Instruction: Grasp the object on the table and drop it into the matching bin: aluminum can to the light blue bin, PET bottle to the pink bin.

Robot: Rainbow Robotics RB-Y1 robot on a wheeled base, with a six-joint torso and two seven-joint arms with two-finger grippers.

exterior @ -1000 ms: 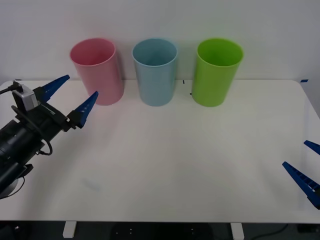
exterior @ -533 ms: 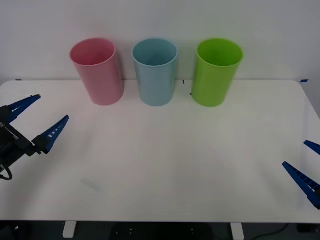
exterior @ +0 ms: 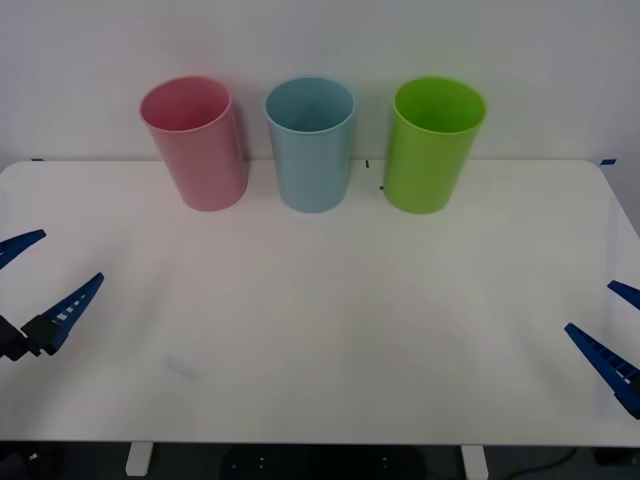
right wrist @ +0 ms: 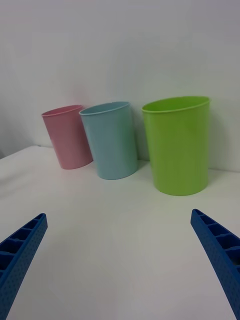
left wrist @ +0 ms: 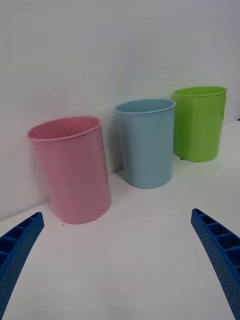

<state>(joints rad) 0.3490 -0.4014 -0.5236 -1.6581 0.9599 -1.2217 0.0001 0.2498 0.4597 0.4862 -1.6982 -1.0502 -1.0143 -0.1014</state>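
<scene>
Left gripper (exterior: 30,290) is held well up at the table's left edge, near front; blue ribbed fingers (exterior: 70,308) spread wide, nothing btwn them. Left wrist view: same two fingers (left wrist: 17,250) at the corners, far apart, empty, bare white top btwn them.

Table (exterior: 330,320): white, rounded corners. Three bins stand in a row along the far edge, against the wall, all upright, mouths open. Pink bin (exterior: 195,145) furthest left, tapering down. Light blue bin (exterior: 311,145) in the middle, just beside the pink one w/ a small gap, not touching. Green bin (exterior: 432,146) to the right of that, slightly bigger gap. Bins well apart from both grippers.

Can: can't tell where it is; inside of the bins not visible far enough down to say.

Right gripper (exterior: 620,335) well up at the table's right edge near front corner, fingers (exterior: 600,362) splayed wide, holding nothing. Right wrist view: fingers (right wrist: 220,250) wide apart, empty, facing green bin (right wrist: 177,145) nearest, light blue bin (right wrist: 112,140) and pink bin (right wrist: 67,136) beyond.
</scene>
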